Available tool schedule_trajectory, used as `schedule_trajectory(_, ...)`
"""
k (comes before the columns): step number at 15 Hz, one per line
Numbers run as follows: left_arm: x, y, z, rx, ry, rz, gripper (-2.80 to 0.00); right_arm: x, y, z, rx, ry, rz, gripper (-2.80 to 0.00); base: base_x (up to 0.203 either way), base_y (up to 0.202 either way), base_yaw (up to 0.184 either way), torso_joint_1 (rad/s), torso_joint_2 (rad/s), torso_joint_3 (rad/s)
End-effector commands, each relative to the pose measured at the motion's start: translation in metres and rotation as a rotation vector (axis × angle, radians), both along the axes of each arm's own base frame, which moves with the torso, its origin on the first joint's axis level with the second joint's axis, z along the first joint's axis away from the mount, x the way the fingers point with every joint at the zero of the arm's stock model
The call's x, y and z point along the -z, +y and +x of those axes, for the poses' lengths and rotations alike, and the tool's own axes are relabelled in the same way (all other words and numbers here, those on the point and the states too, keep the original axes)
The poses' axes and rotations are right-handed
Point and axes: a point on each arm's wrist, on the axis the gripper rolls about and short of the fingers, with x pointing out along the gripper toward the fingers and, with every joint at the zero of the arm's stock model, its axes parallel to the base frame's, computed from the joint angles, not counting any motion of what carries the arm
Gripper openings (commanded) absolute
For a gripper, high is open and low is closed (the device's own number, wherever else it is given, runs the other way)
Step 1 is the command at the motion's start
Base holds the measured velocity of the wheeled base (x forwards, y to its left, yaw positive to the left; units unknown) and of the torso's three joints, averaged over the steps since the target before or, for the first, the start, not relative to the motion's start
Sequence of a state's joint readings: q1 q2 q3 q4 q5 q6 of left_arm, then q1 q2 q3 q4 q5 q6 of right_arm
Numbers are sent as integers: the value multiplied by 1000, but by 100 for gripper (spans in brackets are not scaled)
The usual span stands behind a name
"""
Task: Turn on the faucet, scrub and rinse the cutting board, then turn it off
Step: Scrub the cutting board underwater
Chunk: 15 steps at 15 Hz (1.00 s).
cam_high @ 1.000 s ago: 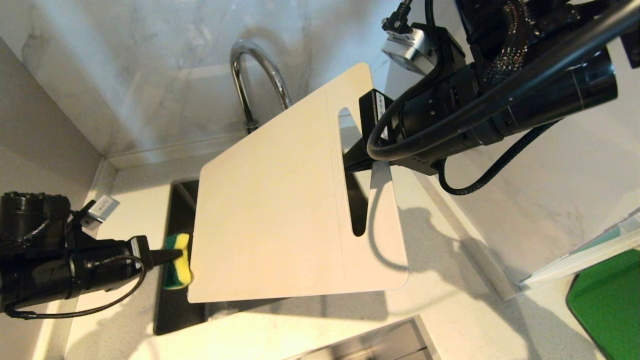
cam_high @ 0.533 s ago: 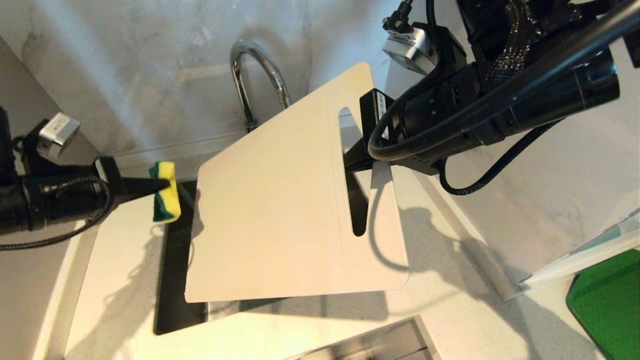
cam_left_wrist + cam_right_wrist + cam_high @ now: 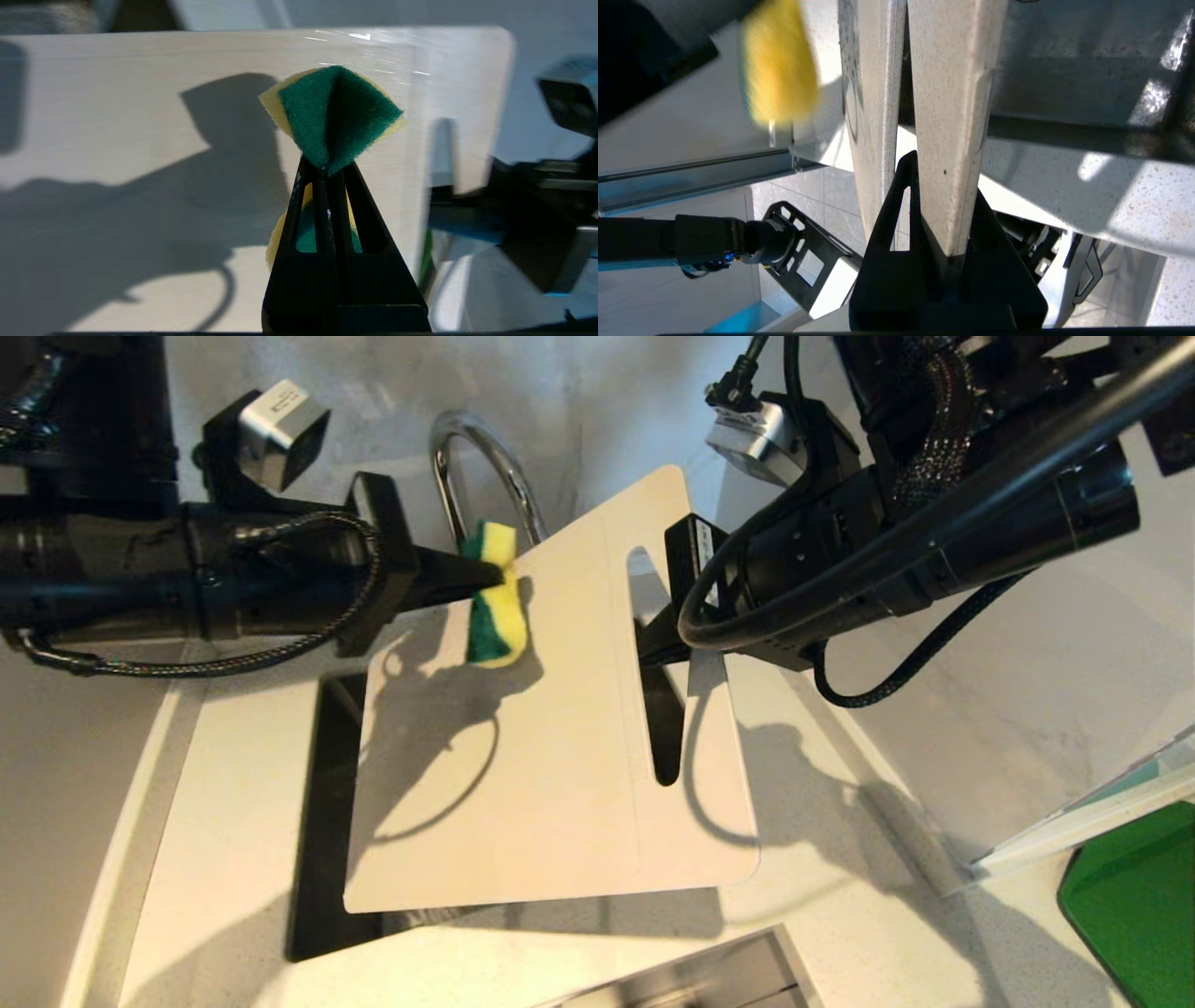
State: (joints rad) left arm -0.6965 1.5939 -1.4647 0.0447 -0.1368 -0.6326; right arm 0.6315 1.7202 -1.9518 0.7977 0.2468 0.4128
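I keep the cutting board (image 3: 551, 747) tilted over the sink (image 3: 322, 821), my right gripper (image 3: 667, 639) with its fingers clenched on the handle end, I think so the face is free for scrubbing and water can run off. Farther back, below the faucet (image 3: 471, 457), my left gripper (image 3: 490, 581) has its fingers clamped on the sponge (image 3: 495, 607) at the board's far part. The head view and the left wrist view show the sponge's green side facing back toward the gripper, and only the right wrist view shows the board's edge between the fingers.

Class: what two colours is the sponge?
Yellow and green sponge; clearest in the head view.
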Motion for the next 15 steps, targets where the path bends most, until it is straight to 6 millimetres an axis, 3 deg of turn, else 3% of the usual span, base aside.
schedule_trajectory(1, 18, -43, 8, 76, 38, 36, -280, 3, 0, 0, 0, 17, -7, -280, 0, 0, 0, 0, 0, 0)
schedule_trajectory(4, 30, -60, 7, 119, 60, 64, -280, 3, 0, 0, 0, 14, -5, -280, 0, 0, 0, 0, 0, 0)
schedule_trajectory(6, 41, -59, 7, 112, 85, 92, -280, 2, 0, 0, 1, 13, -3, -280, 0, 0, 0, 0, 0, 0)
schedule_trajectory(10, 63, -39, 3, 77, 152, 147, -280, 1, -1, -1, 1, 10, 0, -280, 0, 0, 0, 0, 0, 0)
schedule_trajectory(15, 99, -8, -16, 32, 180, 172, -280, 0, -1, -1, 5, 8, 2, -280, 0, 0, 0, 0, 0, 0)
